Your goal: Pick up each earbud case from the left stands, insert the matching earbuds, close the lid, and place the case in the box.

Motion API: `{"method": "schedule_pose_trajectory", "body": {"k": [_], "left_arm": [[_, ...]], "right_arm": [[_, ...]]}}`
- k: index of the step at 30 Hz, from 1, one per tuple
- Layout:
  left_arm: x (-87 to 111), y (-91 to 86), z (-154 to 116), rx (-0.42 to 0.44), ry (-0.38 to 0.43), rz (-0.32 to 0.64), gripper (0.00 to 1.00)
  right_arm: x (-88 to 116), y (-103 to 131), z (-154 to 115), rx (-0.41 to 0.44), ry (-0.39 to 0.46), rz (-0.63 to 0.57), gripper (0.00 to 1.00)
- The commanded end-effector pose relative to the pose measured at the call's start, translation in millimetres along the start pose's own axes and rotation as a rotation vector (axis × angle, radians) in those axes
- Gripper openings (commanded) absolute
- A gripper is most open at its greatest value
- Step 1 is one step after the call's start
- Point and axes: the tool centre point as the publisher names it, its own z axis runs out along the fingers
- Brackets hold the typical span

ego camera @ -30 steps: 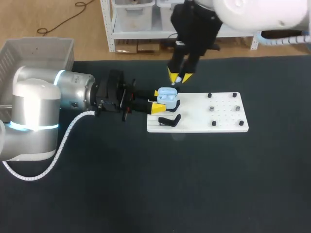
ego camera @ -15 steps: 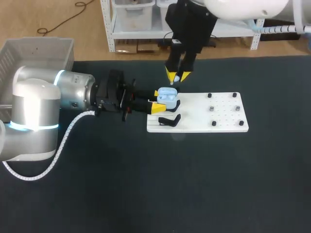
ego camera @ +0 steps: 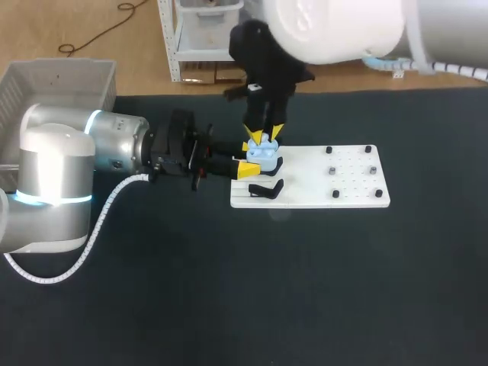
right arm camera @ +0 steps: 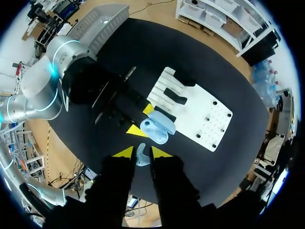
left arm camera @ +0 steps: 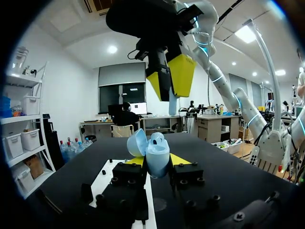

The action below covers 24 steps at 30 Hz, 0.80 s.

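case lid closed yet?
No, the case is open in the left wrist view, its two halves spread apart.

Head view: the right claw [ego camera: 268, 137] overlaps the 12 o'clock edge of the earbud case [ego camera: 265, 156], the earbud [right arm camera: 141, 155] it grips showing between its tips. The right arm [ego camera: 335, 27] is cut off at 12 o'clock and the box [ego camera: 61, 76] at 10 o'clock. Left wrist view: the earbud case conceals most of the left claw [left arm camera: 157, 162] tips.
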Motion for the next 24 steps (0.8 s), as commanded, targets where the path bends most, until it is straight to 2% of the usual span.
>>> {"method": "schedule_pose_trajectory", "body": {"k": [1,8,12,24], "left_arm": [[0.2,0.8,0,0.002,0.001,0.000,0.00],[0.2,0.8,0,0.002,0.001,0.000,0.00],[0.2,0.8,0,0.002,0.001,0.000,0.00],[0.2,0.8,0,0.002,0.001,0.000,0.00]], "right_arm": [[-4,4,4,0.016,0.012,-0.006,0.00],[-4,6,11,0.049,0.000,-0.006,0.00],[-4,7,16,0.101,-0.013,0.001,0.00],[-6,4,18,0.123,-0.063,0.039,0.00]]}}
